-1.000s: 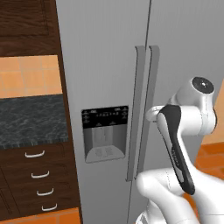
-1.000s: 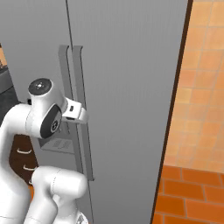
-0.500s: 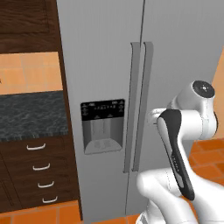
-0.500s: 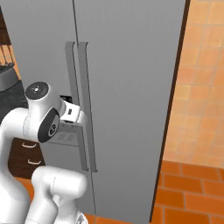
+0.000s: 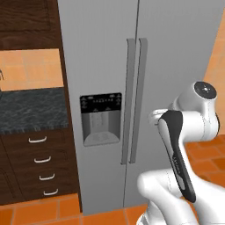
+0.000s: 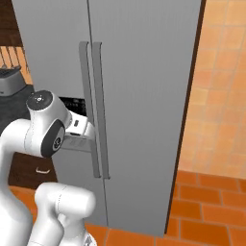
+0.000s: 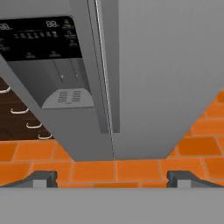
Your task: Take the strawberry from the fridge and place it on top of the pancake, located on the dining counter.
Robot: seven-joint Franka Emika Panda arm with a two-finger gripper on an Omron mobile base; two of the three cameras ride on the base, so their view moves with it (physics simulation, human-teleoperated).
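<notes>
The fridge (image 5: 176, 52) (image 6: 144, 72) stands tall and grey straight ahead with both doors shut, so the strawberry is hidden. Its two long vertical handles (image 5: 134, 101) (image 6: 96, 110) meet at the door seam. A black dispenser panel (image 5: 101, 103) sits on the left door. In the hand view my gripper (image 7: 111, 178) is open with nothing between its fingertips (image 7: 43, 177). It looks at the lower fridge (image 7: 166, 65), short of the handles (image 7: 105, 87) and not touching them. The pancake and the dining counter are out of view.
Dark wooden drawers (image 5: 39, 162) under a black counter top (image 5: 30, 110) stand left of the fridge. A grey appliance (image 6: 9, 79) sits on that counter. An orange tile wall (image 6: 221, 96) rises to the right, and orange floor tiles (image 7: 118, 168) lie below.
The whole picture has shifted in both base views, so the base has moved in front of the fridge. The doors stay shut and the gripper stays open.
</notes>
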